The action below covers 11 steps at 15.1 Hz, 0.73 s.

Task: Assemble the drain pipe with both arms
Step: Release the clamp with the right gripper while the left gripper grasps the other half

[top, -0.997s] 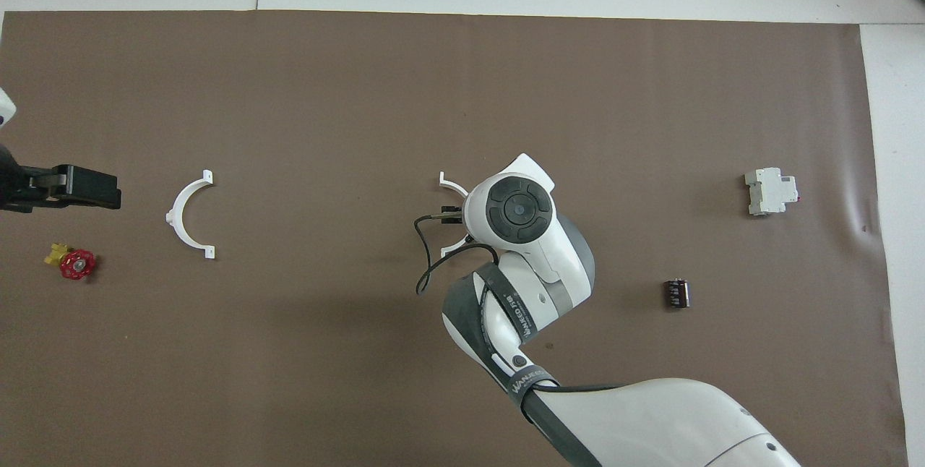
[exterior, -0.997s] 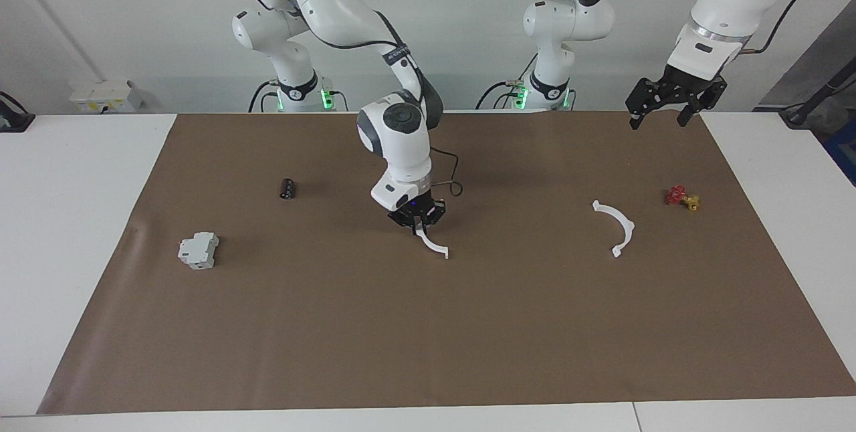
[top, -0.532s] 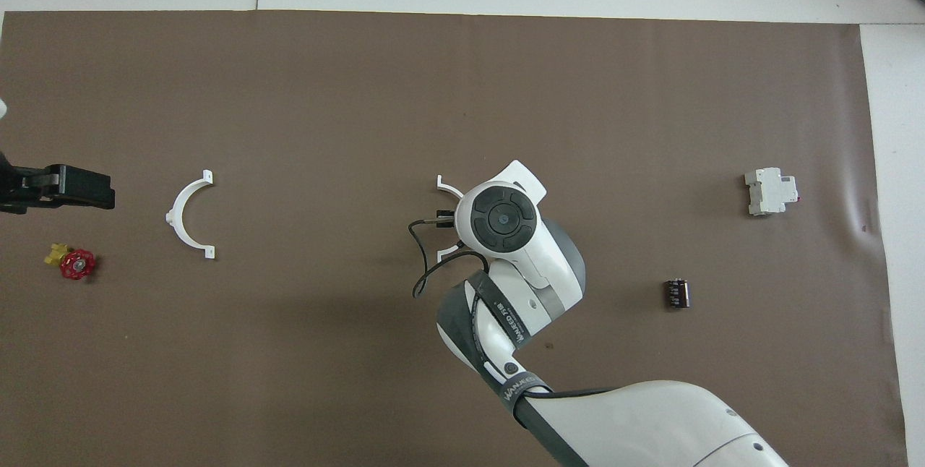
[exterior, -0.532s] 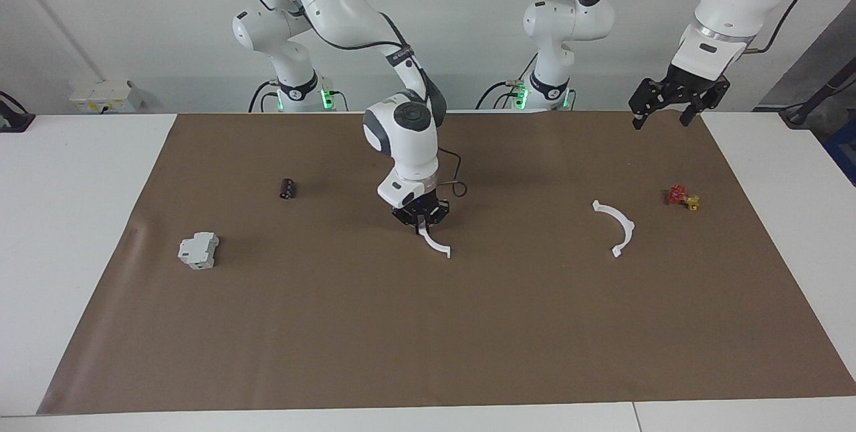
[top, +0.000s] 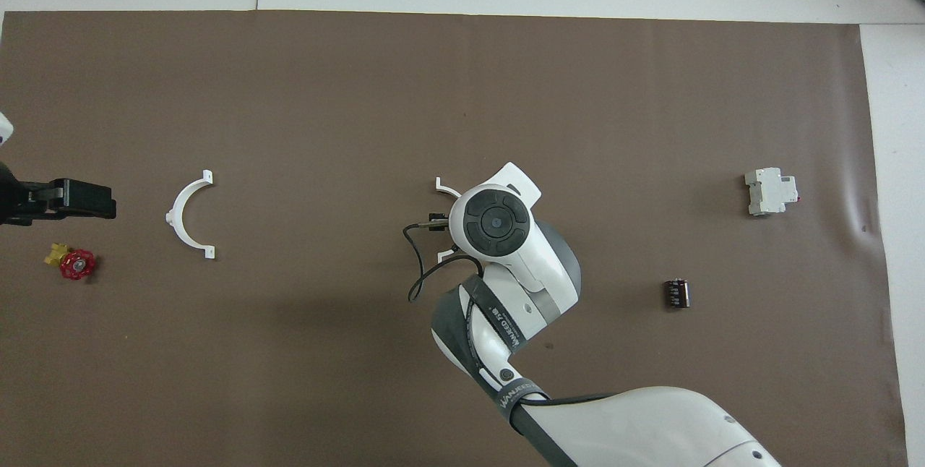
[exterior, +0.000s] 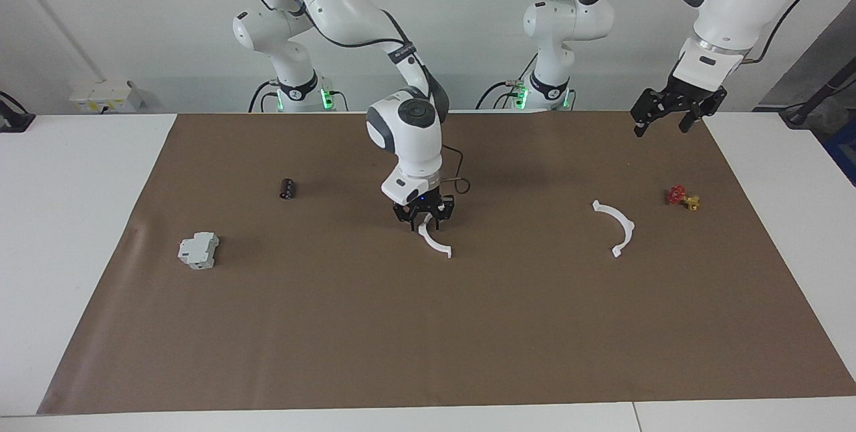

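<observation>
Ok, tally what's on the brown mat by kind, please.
White half-rings: 2
Red-and-yellow valve: 1
Pale grey boxy block: 1
Small dark cylinder: 1
Total: 5

A plain pale grey wall runs along the robots' end of the table; the light is soft and even, with faint shadows only; a white table fills most of the scene, its top made of panels with thin seams; a large sheet of brown paper covers the middle, slightly wrinkled toward the right arm's end; a white socket box sits at the wall.
</observation>
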Available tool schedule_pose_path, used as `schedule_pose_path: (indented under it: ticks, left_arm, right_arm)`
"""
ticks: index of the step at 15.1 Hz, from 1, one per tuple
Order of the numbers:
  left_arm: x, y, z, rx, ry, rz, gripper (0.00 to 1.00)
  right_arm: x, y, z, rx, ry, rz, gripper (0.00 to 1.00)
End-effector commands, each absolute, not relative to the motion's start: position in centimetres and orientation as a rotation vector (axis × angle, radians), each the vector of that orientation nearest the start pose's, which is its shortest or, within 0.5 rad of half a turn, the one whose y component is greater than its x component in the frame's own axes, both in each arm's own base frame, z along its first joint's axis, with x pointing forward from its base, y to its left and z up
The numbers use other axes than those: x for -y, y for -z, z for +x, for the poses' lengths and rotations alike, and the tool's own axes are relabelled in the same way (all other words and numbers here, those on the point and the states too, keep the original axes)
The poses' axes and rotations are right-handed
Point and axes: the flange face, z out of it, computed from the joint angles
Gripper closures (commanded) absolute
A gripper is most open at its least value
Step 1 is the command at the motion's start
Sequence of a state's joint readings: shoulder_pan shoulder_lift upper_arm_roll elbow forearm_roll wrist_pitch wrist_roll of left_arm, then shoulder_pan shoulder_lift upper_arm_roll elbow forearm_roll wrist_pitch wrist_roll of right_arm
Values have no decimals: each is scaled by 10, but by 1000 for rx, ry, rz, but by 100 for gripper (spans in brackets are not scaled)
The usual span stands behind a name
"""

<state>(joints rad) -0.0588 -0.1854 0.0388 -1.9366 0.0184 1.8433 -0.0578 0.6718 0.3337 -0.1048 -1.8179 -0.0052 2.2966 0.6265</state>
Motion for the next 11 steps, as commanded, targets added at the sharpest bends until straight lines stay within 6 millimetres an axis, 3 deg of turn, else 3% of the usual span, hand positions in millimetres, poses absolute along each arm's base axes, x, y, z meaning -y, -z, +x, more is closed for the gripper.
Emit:
schedule_pose_path:
  ticks: [1,5,8,11]
  left_arm:
    - [-4,-544,506,106,207,-3129,0]
    - [5,-460,521,221,270,-3127,0]
    - [9,-408,540,199,266,-3126,0]
    - [-2,-381,540,208,213,-3124,0]
  right_arm:
    - [-295,-435,555,-125,278,-3090,0]
    - [-200,-491,568,-154,249,-3120,0]
    - [-115,-500,568,-108,78,-3179,0]
    - [-37,-516,566,-108,28,-3186,0]
